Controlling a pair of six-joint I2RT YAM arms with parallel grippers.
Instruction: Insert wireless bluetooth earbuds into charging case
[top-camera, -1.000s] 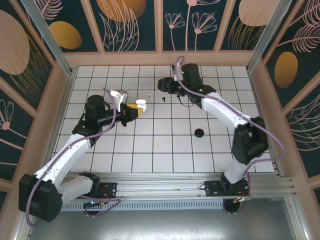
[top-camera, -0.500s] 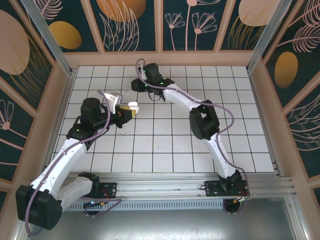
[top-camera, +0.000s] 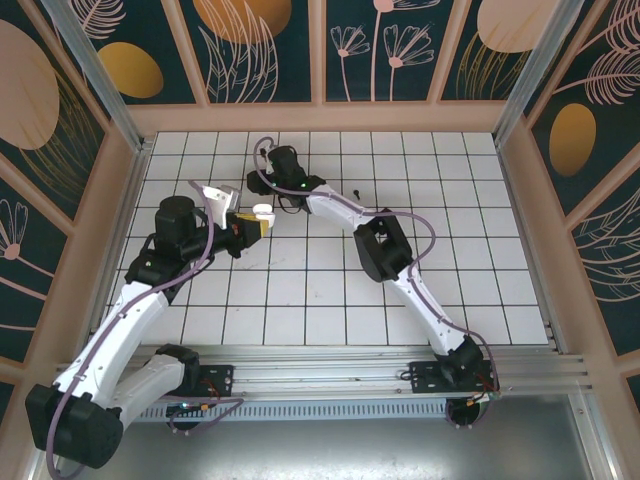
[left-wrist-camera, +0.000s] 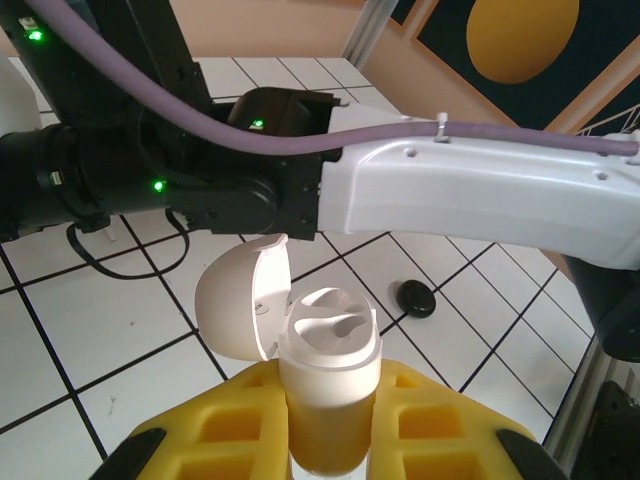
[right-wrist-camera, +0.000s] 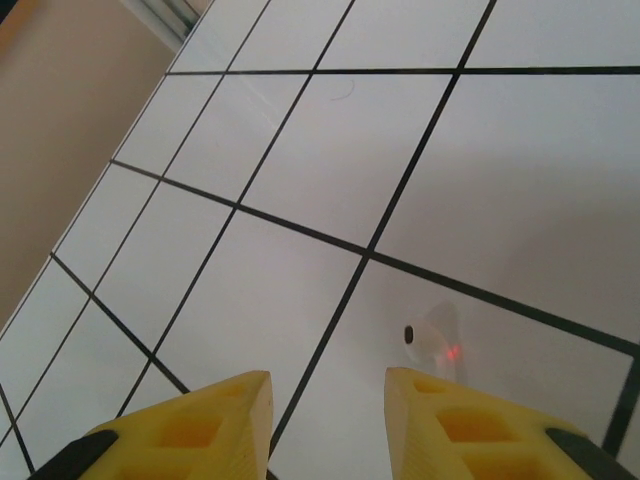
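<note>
My left gripper (left-wrist-camera: 330, 400) is shut on the white charging case (left-wrist-camera: 330, 345) and holds it upright above the floor. The case lid (left-wrist-camera: 235, 305) hangs open to the left, and both sockets are empty. From above, the case (top-camera: 263, 212) sits at the left gripper's (top-camera: 250, 225) tip, and the right gripper (top-camera: 257, 185) hovers just behind it. In its own view the right gripper (right-wrist-camera: 328, 385) is open, with nothing between the yellow fingers. A small pale bud (right-wrist-camera: 432, 340) with a dark tip and a red light shows just past the right finger. A tiny black earbud (top-camera: 362, 191) lies on the tiles.
A black oval disc (left-wrist-camera: 414, 298) lies on the white tiled floor (top-camera: 300, 300) to the right of the case. The right arm (top-camera: 385, 250) stretches diagonally across the middle of the floor. Wooden walls (top-camera: 320, 118) ring the tiles.
The right arm has swung from the back right across to the left, so its gripper now sits beside the case. The left arm has shifted slightly left with the case.
</note>
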